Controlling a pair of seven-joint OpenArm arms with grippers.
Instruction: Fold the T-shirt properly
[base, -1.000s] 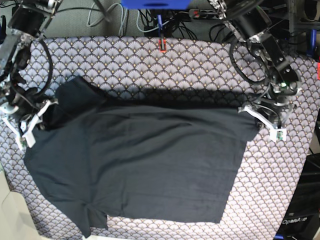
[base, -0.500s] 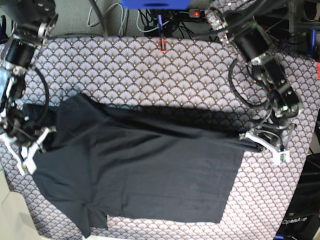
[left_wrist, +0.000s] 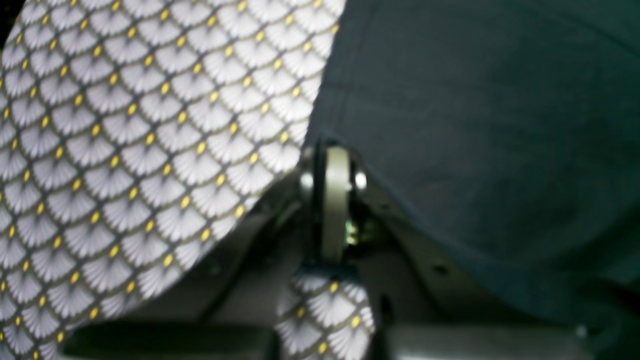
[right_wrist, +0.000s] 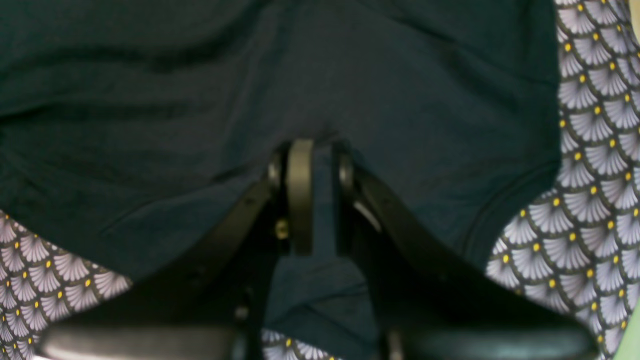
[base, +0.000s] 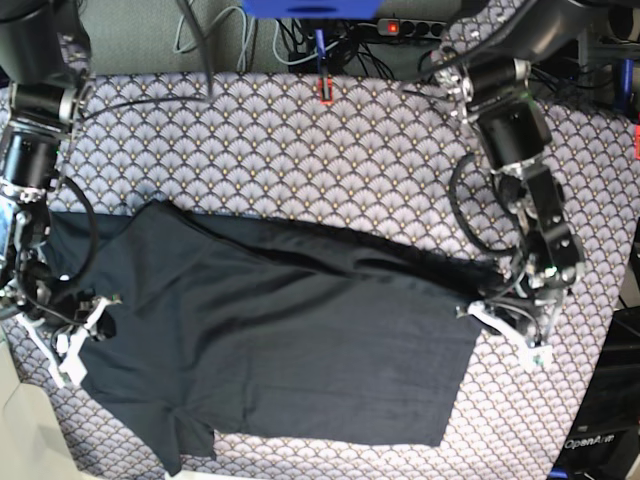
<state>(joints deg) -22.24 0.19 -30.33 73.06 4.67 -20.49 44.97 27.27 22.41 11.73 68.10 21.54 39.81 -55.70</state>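
The T-shirt (base: 290, 330) lay spread across the scallop-patterned cloth (base: 300, 150), stretched between the two grippers, its far edge drawn over the body as a fold running from one gripper to the other.

The right gripper (base: 75, 340) sat low at one end of the garment. Its jaws were closed on the T-shirt: in the right wrist view a strip of dark fabric (right_wrist: 320, 200) passed between the two fingers (right_wrist: 300, 195), with the rest of the shirt spreading out ahead of them and patterned cloth showing to either side.

The left gripper (base: 505, 328) was at the opposite end. Its jaws were pressed together, pinching the shirt's edge (left_wrist: 330, 142) at the fingertips. The fabric extended ahead and to one side of the fingers; bare patterned cloth lay to the other side.
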